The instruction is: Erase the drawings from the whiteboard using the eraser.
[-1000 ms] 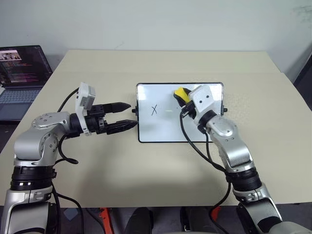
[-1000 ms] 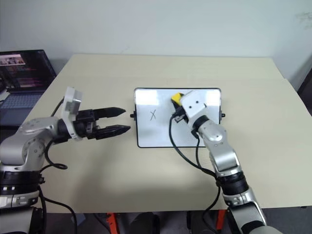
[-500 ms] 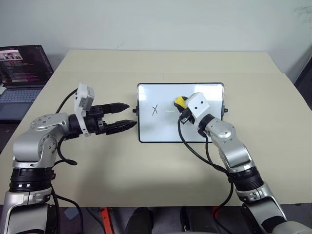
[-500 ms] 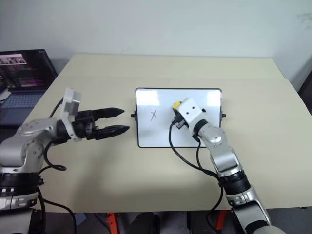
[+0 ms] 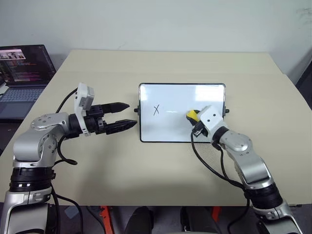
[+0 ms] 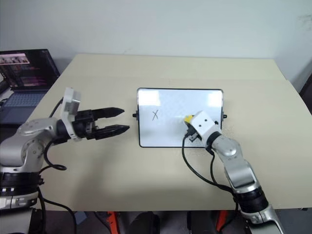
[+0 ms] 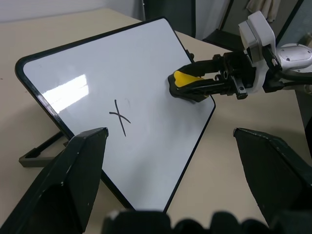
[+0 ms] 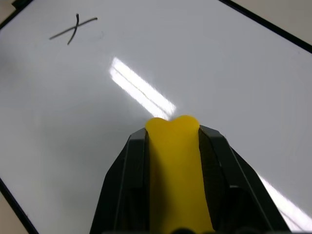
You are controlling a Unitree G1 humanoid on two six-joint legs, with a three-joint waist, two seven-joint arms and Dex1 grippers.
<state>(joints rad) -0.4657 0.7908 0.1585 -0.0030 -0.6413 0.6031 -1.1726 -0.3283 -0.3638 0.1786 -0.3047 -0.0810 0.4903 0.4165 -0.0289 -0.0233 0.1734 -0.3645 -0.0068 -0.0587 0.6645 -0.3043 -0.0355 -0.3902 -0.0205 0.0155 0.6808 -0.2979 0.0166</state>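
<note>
The right gripper (image 8: 173,146) has its two black fingers (image 8: 127,168) pinched on the eraser (image 5: 192,115), one on each long side. The eraser is a small yellow block, squeezed so that its front end bulges past the fingertips; a dark underside shows below the yellow in the left wrist view. Its long axis runs along the fingers, and its free end points across the whiteboard (image 5: 170,95) toward the X (image 5: 156,110). It sits over the whiteboard's right half, about midway between the top and bottom frame; whether its face presses the surface cannot be told for sure.

The whiteboard is a glossy white rectangle with a thin black frame, rounded corners and small black knobs at its side edges. It lies near the middle of the tabletop (image 5: 161,165) with its long axis across, left to right. The X, a thin black marker mark, stands in the whiteboard's left half, well apart from the eraser. Bright window glare streaks the white surface.

The left gripper (image 5: 127,115) hangs just beside the whiteboard's left edge, apart from it, its fingers (image 5: 117,106) spread and pointing toward the frame.

A laptop (image 5: 22,73) with a lit screen stands far to the left of the whiteboard, beyond the tabletop's corner.
</note>
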